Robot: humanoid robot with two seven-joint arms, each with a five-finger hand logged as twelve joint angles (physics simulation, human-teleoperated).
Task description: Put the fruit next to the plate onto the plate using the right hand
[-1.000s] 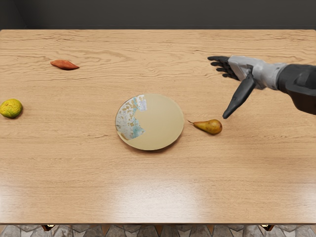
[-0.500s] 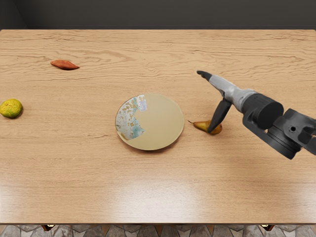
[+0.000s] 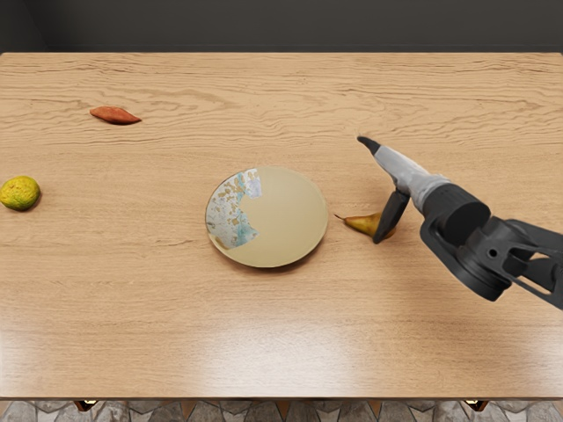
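Observation:
A brown pear (image 3: pixel 361 223) lies on the table just right of the round plate (image 3: pixel 283 220), its stem pointing at the plate's rim. My right hand (image 3: pixel 396 178) comes in from the right and hangs over the pear's thick end. Its fingers (image 3: pixel 378 152) stretch straight out toward the far left, and the dark thumb (image 3: pixel 388 220) points down in front of the pear, hiding its right part. The hand is open and nothing is grasped. The plate is beige with a blue-white patch on its left side and has nothing on it. The left arm does not show.
A yellow-green citrus fruit (image 3: pixel 19 192) sits at the table's left edge. A red-orange elongated fruit (image 3: pixel 114 115) lies at the far left back. The wooden table (image 3: pixel 281 334) runs wide in front of the plate.
My right hand has swung from the back right down and to the left, ending over the pear with the thumb lowered in front of it. The pear and the plate have not moved.

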